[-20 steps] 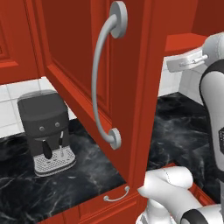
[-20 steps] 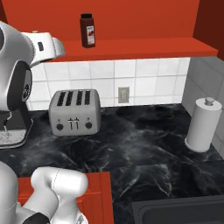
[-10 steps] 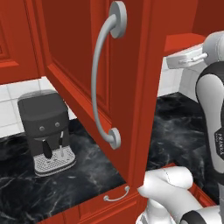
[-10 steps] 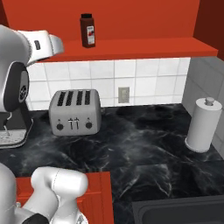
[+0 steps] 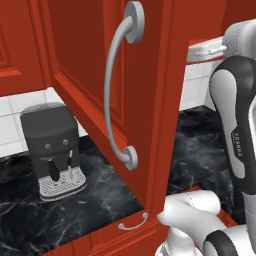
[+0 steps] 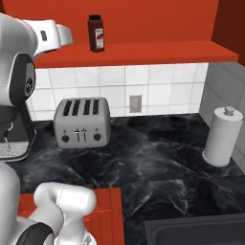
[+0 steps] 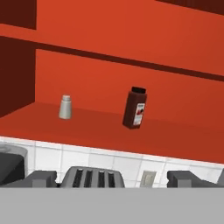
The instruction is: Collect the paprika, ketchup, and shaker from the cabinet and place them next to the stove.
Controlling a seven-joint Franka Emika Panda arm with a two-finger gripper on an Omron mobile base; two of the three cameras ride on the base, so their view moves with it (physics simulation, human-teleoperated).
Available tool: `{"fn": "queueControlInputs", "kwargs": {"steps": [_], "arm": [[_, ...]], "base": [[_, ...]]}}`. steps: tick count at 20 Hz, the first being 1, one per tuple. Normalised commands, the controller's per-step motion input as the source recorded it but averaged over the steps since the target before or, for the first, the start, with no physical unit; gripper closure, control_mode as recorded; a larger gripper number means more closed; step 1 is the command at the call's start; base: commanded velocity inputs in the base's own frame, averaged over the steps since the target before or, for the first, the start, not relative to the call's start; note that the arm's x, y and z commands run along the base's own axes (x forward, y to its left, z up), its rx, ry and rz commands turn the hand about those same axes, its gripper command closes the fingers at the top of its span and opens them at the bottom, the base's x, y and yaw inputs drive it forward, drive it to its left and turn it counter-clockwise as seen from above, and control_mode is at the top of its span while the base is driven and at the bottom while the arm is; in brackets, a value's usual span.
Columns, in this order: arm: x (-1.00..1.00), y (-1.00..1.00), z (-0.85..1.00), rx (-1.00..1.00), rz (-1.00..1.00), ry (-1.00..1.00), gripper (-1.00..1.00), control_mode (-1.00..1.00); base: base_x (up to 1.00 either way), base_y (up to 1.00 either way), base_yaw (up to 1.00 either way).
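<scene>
- Glossy red wall cabinet with raised-panel door [image 5: 95, 90] stands open; long curved silver handle [image 5: 117, 85] close to the left base camera
- On the bottom shelf, hand view: dark-red jar with black lid and a label [image 7: 134, 108] near the middle, standing upright as the right base view shows it [image 6: 96, 32]; by the helper names I take it for the paprika, though its tall shape could fit the ketchup
- Small light grey metallic shaker with rounded top [image 7: 65, 107] stands well apart from the jar, toward the cabinet's side wall
- Two-finger gripper [image 7: 112, 178] released, jaws wide, holding nothing; dark tips frame the silver four-slot toaster [image 6: 82, 122] below the shelf
- Step in hand, as I judge: reaching into the cabinet for a first item. To do it well: raise the hand to shelf height, centre the jar between the tips, close on its body below the lid, keep clear of the shelf edge and door
- Against a second ago: white forearm sits higher in the right base view; jar, toaster, paper towel roll [image 6: 221, 137], black coffee machine [image 5: 52, 142] unmoved; jaws equally wide
</scene>
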Motion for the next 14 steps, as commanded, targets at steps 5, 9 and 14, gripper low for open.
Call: {"fn": "queueControlInputs", "kwargs": {"steps": [5,9,14], "arm": [[0.39,-0.1,0.14,0.04,0.03,-0.01,-1.0,-1.0],[0.43,-0.03,0.11,0.04,0.06,-0.05,-1.0,-1.0],[0.57,-0.18,0.17,0.08,0.01,-0.01,-1.0,-1.0]], "base": [[0.0,0.0,0.0],[0.0,0.0,0.0],[0.0,0.0,0.0]]}}
